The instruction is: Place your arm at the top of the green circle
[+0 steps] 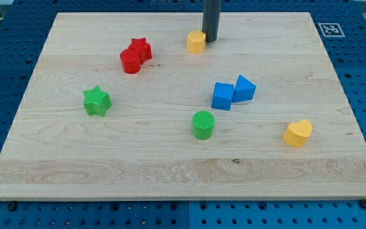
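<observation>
The green circle (203,124) is a ribbed green cylinder standing a little below the board's middle. My tip (210,40) is near the view's top, well above the green circle, touching or almost touching the right side of a yellow block (196,42). The dark rod rises from the tip out of the view's top edge.
A red star (141,49) and red cylinder (130,62) touch at upper left. A green star (97,101) lies at left. A blue cube (222,96) and blue triangular block (244,89) touch just above-right of the green circle. A yellow heart (298,133) lies at lower right.
</observation>
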You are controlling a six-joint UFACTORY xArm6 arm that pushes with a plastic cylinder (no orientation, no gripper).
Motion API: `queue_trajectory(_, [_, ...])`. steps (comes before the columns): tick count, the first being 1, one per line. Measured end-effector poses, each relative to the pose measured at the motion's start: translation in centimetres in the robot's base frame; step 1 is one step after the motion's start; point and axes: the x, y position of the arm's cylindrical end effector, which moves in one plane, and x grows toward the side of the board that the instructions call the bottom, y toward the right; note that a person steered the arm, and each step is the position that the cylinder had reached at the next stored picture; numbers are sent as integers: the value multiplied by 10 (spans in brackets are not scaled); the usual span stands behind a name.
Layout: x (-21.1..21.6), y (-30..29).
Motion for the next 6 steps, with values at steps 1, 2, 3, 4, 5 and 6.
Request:
queue_trajectory(1, [0,-8])
queue_trajectory(2, [0,-11])
queue_trajectory(3, [0,-27])
queue_trajectory(4, [0,-28])
queue_trajectory(5, [15,-35])
queue_trajectory(6, [21,-41])
